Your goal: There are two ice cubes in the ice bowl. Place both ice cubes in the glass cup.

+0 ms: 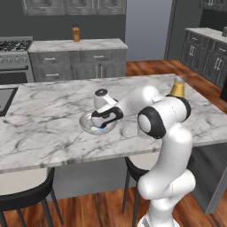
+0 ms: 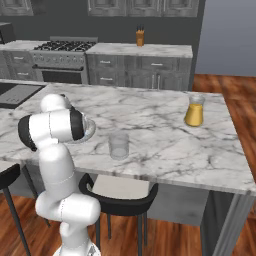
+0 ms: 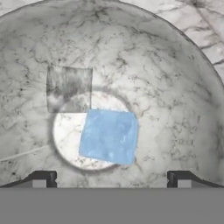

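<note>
- Two ice cubes lie in the ice bowl [image 3: 183, 87]: the pale blue cube [image 3: 108, 136] sits on the flat centre of the bowl's floor, and the whitish cube [image 3: 69, 89] rests just beside it, up the sloping wall, their corners nearly touching.
- You should expect both cubes to be light, hard and slick; a cube this smooth will likely squirt sideways if you pinch it off-centre or across its corners.
- Take the blue cube first, since it lies flat and nearest the bowl's centre. Judge it best to close on two opposite flat faces, low on the cube, with the pads square to those faces.
- Your gripper [image 3: 112, 179] hangs directly over the bowl's centre with its jaws spread wide, one tip on each side of the blue cube, holding nothing.
- From the left base view, the gripper [image 1: 105, 119] sits inside the bowl's rim [image 1: 84, 119], so you have little room before the tips meet the glass floor; go down gently, as the bowl is thin glass and may slide on the marble counter [image 1: 44, 128].
- Beyond the bowl, the glass cup [image 2: 119, 145] stands upright and empty on the counter, near the bowl.
- Farther from the bowl, past the cup, stands a glass of orange liquid [image 2: 194, 112]; leave it alone.
</note>
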